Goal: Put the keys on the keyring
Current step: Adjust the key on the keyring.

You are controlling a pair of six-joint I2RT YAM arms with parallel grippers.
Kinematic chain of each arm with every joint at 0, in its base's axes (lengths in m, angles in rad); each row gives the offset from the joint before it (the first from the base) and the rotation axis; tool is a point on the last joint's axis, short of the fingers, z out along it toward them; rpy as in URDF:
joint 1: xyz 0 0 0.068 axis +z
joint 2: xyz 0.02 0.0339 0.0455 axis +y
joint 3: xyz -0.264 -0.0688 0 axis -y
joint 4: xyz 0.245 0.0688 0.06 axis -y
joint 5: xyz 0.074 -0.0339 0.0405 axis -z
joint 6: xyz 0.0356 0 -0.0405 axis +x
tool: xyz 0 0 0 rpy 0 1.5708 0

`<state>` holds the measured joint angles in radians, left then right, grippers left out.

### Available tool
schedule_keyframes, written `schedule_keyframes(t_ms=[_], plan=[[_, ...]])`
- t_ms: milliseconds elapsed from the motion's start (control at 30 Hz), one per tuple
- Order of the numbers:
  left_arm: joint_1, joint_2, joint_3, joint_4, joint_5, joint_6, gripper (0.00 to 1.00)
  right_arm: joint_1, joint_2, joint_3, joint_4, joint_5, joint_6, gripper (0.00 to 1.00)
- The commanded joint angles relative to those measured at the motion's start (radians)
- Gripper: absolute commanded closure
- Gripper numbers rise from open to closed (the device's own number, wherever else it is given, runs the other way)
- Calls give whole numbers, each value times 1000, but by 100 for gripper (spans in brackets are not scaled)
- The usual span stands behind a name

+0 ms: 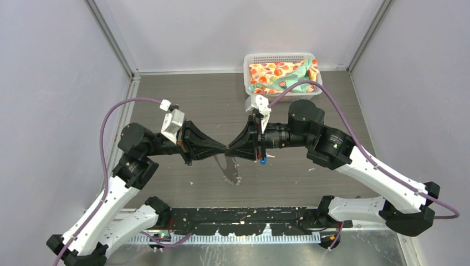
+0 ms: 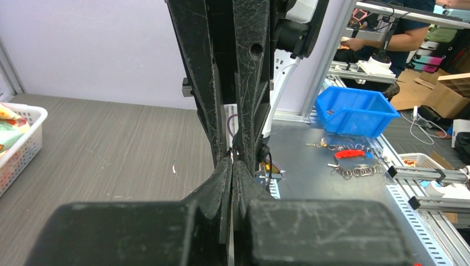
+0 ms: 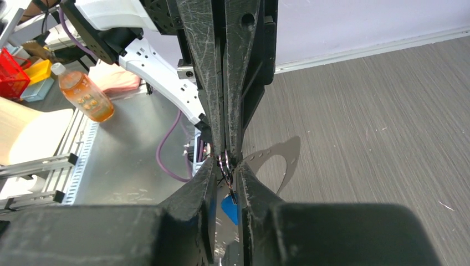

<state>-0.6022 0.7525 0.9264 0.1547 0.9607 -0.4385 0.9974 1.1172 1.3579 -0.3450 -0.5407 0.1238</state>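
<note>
Above the middle of the bench (image 1: 188, 100), tip to tip: left pincer (image 1: 224, 149) and right pincer (image 1: 231, 149). On the left, clenched tight, with the thin wire of the keyring (image 3: 225, 166) right at the tips; pinched or only touching, cannot tell. On the right, narrowed but not met, around thin silver metal at the tips, with the blue head of a key (image 3: 229, 206) below; gripped or loose, cannot tell. Sits just behind the wire, under the right jaws, long axis seemingly along them. Likely calls for a short feed from the right arm, the nearer one
</note>
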Motion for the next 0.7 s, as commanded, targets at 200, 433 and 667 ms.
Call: schedule_keyframes(t_ms=[200,433,667], plan=[[-4,-16,33,19,-27,8,100,-9,-71,4,54,48,19,81],[-5,-15,40,7,-31,6,100,-9,-107,-11,82,86,25,58],[-5,-13,39,11,-37,6,100,-8,-72,23,38,53,24,58]])
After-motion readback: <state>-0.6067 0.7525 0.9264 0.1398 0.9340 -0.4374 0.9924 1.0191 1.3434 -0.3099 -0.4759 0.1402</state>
